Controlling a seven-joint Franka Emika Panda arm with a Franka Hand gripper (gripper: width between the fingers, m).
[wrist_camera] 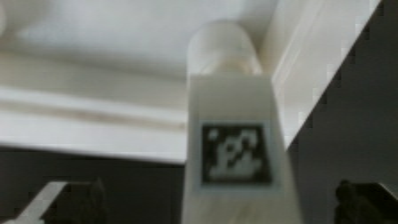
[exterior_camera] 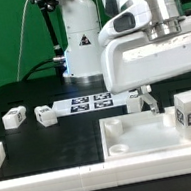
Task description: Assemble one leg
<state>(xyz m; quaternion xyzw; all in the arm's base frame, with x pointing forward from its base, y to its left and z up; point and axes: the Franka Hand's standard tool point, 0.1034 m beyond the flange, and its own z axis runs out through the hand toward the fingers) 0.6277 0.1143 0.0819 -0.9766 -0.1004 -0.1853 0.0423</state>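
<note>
Bare dark surface (exterior_camera: 53, 142) leaves room at the exterior view's left, in front of a loose leg (exterior_camera: 13, 118), a second leg (exterior_camera: 44, 115) and the marker board (exterior_camera: 90, 104), while the white panel (exterior_camera: 142, 141), an upright leg (exterior_camera: 188, 111) and the arm's housing (exterior_camera: 148, 59) hem in the tool (exterior_camera: 147, 105).

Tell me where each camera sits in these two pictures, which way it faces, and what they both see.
Exterior view: off the arm, low at the table's near edge, facing across it at the marker board, loose legs and white panel; the arm's gripper fills the exterior view's upper right.
Wrist view: on the wrist, looking along the gripper at one tagged leg; only two fingertips show, apart on either side of it.
Shared: the gripper, and likely the panel; which leg matches, I cannot tell.
</note>
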